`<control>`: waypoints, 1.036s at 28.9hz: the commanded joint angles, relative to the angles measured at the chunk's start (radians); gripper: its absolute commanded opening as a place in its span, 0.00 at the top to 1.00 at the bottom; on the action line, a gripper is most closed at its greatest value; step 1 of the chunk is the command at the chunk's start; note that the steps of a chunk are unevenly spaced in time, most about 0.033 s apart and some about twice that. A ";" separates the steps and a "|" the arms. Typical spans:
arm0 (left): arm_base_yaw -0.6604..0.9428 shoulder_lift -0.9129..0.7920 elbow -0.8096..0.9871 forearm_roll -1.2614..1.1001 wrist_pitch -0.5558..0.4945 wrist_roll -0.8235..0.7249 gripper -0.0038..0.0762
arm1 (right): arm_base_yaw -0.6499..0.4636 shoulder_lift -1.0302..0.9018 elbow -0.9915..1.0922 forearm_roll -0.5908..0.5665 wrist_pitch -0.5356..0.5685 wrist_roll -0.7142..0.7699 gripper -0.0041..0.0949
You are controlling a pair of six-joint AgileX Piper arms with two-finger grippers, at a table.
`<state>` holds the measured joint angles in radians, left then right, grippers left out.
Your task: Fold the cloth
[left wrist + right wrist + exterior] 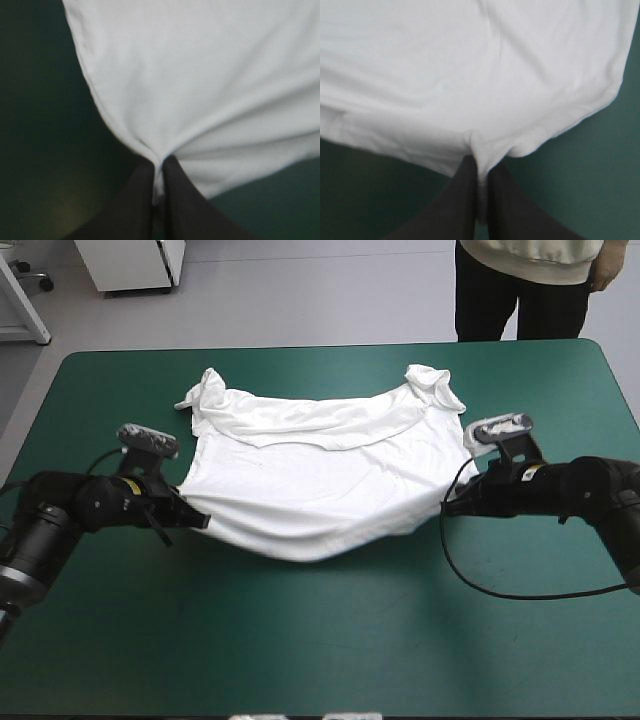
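Observation:
The white T-shirt (315, 465) lies spread across the middle of the teal-green table, sleeves toward the far edge, its near hem sagging in a curve. My left gripper (200, 517) holds the shirt's left side, and in the left wrist view its black fingers (142, 200) pinch a fold of the T-shirt (200, 90). My right gripper (448, 502) holds the right side. Seen from the right wrist, that gripper (481, 172) is shut on a pinch of the T-shirt (470, 75), cloth bunched at the tips.
Bare teal-green cover (320, 640) stretches between the shirt's hem and the table's near edge. A strip of table (320, 365) shows beyond the collar.

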<state>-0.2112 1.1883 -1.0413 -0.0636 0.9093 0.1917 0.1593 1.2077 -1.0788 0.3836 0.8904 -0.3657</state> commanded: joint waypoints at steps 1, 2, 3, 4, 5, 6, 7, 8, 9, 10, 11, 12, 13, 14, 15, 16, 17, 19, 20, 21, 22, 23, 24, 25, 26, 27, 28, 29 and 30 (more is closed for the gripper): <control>-0.007 -0.034 -0.220 0.040 0.013 -0.016 0.96 | 0.000 -0.041 -0.183 0.039 -0.031 -0.031 0.97; -0.007 -0.034 -0.311 0.064 0.021 -0.016 0.96 | 0.000 -0.041 -0.270 0.039 -0.031 -0.033 0.97; -0.007 -0.034 -0.351 0.071 0.021 -0.016 0.96 | 0.000 -0.041 -0.319 0.039 -0.033 -0.039 0.97; -0.007 -0.034 -0.410 0.085 0.021 -0.016 0.96 | 0.000 -0.041 -0.367 0.035 -0.035 -0.043 0.97; -0.007 -0.034 -0.449 0.095 0.015 -0.016 0.96 | 0.000 -0.041 -0.416 0.036 -0.038 -0.046 0.97; -0.007 -0.034 -0.497 0.105 0.008 -0.016 0.96 | 0.000 -0.041 -0.456 0.036 -0.042 -0.051 0.97; -0.007 -0.034 -0.544 0.113 -0.007 -0.016 0.96 | 0.000 -0.041 -0.516 0.036 -0.054 -0.053 0.97; -0.007 -0.034 -0.591 0.115 -0.023 -0.014 0.96 | 0.000 -0.041 -0.554 0.036 -0.064 -0.056 0.97; -0.007 -0.034 -0.628 0.115 -0.043 -0.012 0.96 | 0.000 -0.041 -0.593 0.036 -0.074 -0.060 0.97; -0.007 -0.034 -0.673 0.117 -0.063 -0.007 0.96 | 0.000 -0.041 -0.651 0.036 -0.084 -0.069 0.97; -0.007 -0.034 -0.715 0.117 -0.082 0.000 0.96 | 0.000 -0.041 -0.689 0.036 -0.094 -0.077 0.97; -0.007 -0.034 -0.747 0.117 -0.100 0.009 0.96 | 0.000 -0.041 -0.734 0.036 -0.104 -0.082 0.97; -0.007 -0.032 -0.784 0.117 -0.131 0.016 0.96 | 0.000 -0.039 -0.776 0.036 -0.121 -0.083 0.97; -0.007 -0.032 -0.820 0.117 -0.149 0.016 0.96 | 0.000 -0.039 -0.817 0.036 -0.129 -0.086 0.97; -0.007 -0.030 -0.853 0.117 -0.174 0.021 0.96 | 0.000 -0.039 -0.857 0.036 -0.135 -0.095 0.97; -0.007 -0.031 -0.886 0.118 -0.193 0.025 0.96 | 0.000 -0.039 -0.896 0.036 -0.139 -0.100 0.97; -0.007 -0.028 -0.917 0.121 -0.205 0.030 0.96 | 0.000 -0.039 -0.926 0.036 -0.142 -0.102 0.97; -0.007 -0.028 -0.979 0.123 -0.232 0.038 0.96 | 0.000 -0.041 -0.998 0.036 -0.144 -0.121 0.97; -0.007 -0.026 -1.003 0.123 -0.243 0.041 0.96 | 0.000 -0.041 -1.028 0.036 -0.144 -0.125 0.97; -0.007 -0.026 -1.027 0.123 -0.254 0.041 0.96 | 0.000 -0.041 -1.065 0.032 -0.144 -0.131 0.97; -0.007 -0.026 -1.061 0.123 -0.270 0.041 0.96 | 0.000 -0.041 -1.102 0.028 -0.144 -0.136 0.97; -0.007 -0.024 -1.082 0.123 -0.281 0.043 0.96 | 0.000 -0.041 -1.130 0.022 -0.144 -0.136 0.97; -0.007 -0.024 -1.106 0.123 -0.297 0.043 0.96 | 0.000 -0.041 -1.164 0.020 -0.146 -0.140 0.97; -0.007 -0.024 -1.130 0.123 -0.311 0.045 0.96 | 0.000 -0.041 -1.196 0.020 -0.146 -0.142 0.97; -0.007 -0.024 -1.147 0.123 -0.318 0.049 0.96 | 0.000 -0.041 -1.226 0.020 -0.148 -0.142 0.97; -0.007 -0.024 -1.167 0.123 -0.324 0.058 0.96 | 0.000 -0.041 -1.249 0.019 -0.154 -0.144 0.97; -0.007 -0.024 -1.185 0.123 -0.326 0.068 0.96 | 0.000 -0.041 -1.278 0.017 -0.159 -0.147 0.97; -0.007 -0.024 -1.193 0.123 -0.332 0.068 0.96 | 0.000 -0.041 -1.297 0.017 -0.165 -0.155 0.97; -0.007 -0.024 -1.195 0.123 -0.333 0.068 0.96 | 0.000 -0.041 -1.307 0.017 -0.170 -0.161 0.97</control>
<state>-0.2112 1.1761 -2.1952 0.0583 0.6772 0.2528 0.1593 1.1736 -2.3267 0.4004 0.8192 -0.5051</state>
